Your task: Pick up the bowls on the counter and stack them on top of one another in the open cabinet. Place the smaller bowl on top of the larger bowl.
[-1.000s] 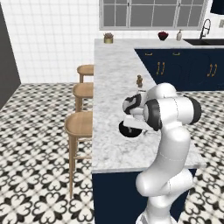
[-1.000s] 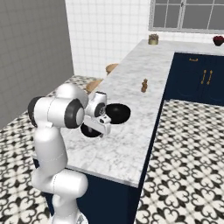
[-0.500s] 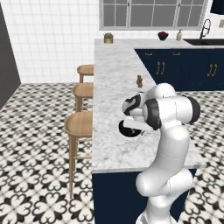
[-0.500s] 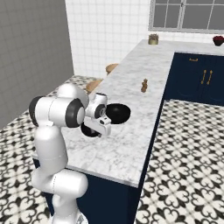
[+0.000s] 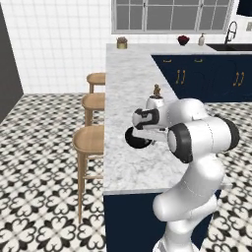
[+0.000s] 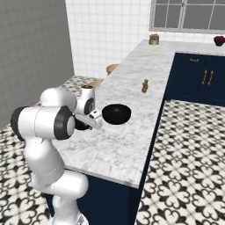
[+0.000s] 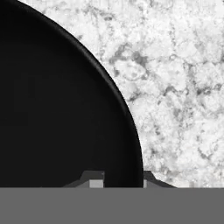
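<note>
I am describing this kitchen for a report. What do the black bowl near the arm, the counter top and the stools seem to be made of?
The black bowl: probably glazed ceramic or glossy plastic; its even black surface has a soft sheen.
The counter top: looks like polished marble, white-grey with darker veins, clearest in the hand view.
The stools: apparently wood, light tan with round seats and thin legs.

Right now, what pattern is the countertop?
White-grey veined marble counter; hand view shows it best.

I see a black-and-white patterned tile floor [image 5: 39, 162] lower left, three wooden stools [image 5: 91, 140] centre left, a white tiled wall [image 5: 59, 44] upper left, a grid window [image 5: 172, 15] top, and navy cabinets [image 5: 202, 78] upper right.
</note>
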{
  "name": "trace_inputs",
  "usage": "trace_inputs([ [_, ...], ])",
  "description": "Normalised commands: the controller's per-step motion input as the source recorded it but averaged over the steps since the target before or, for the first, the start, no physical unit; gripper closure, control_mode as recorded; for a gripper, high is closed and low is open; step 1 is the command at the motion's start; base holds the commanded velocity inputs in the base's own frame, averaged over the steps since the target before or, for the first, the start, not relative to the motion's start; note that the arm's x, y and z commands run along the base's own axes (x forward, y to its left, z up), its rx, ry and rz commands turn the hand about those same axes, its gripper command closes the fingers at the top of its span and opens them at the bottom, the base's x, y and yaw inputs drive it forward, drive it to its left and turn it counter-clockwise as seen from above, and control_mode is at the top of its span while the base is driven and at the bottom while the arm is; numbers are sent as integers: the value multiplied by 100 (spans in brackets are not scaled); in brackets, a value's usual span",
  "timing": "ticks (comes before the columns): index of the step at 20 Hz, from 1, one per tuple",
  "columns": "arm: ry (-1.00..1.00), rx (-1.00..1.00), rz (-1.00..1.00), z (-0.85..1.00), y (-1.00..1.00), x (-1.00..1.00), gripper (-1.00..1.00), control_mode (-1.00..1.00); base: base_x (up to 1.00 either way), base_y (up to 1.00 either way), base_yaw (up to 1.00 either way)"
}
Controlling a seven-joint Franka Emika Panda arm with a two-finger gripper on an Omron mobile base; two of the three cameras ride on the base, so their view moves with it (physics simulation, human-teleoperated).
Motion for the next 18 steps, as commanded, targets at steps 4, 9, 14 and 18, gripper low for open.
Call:
trace_inputs([
  [4,-9,0,0,82,0,0,100,-100,0,0,0],
  [9,0,0,-5,67,-15,18,100,-100,0,0,0],
  [14,0,0,-10,44,-28,14,100,-100,0,0,0],
  [18,0,1,-13,31,-57,36,100,-100,0,0,0],
])
